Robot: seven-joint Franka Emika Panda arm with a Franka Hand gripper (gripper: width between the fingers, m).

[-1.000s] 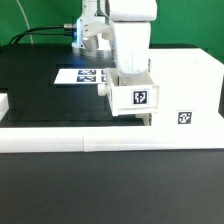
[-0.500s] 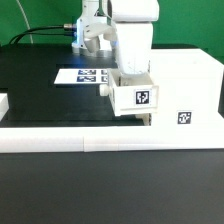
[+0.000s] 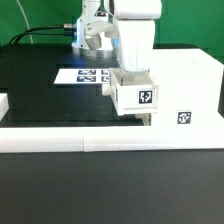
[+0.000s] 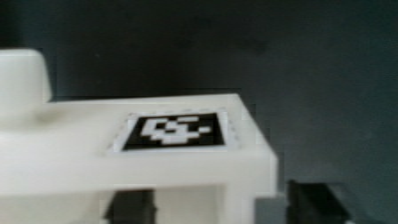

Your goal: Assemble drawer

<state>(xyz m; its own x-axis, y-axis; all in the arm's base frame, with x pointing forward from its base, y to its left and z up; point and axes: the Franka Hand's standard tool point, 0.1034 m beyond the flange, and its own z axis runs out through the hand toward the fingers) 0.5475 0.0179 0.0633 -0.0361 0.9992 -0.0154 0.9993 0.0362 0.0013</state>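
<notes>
In the exterior view my gripper (image 3: 133, 74) is part open over a small white drawer tray (image 3: 143, 98) with a black-and-white tag on its front. The tray is against the left side of the tall white shell (image 3: 188, 82), which has a tag low on its front. In the wrist view the tray (image 4: 107, 165) fills the lower left of the picture with its tag on top and a white knob (image 4: 18, 78) beside it. My gripper (image 4: 228, 206) has the tray's wall between two dark fingers (image 4: 143, 208). A white part (image 3: 3, 103), cut off by the left edge, may be the second tray.
A long low white rail (image 3: 70, 138) runs along the table's front. The marker board (image 3: 85, 75) lies flat on the black table behind the tray. The arm's white body (image 3: 135, 35) stands above the tray.
The tray and the gripper have shifted slightly toward the exterior view's right, closer into the shell. The shell and the rail have not moved.
</notes>
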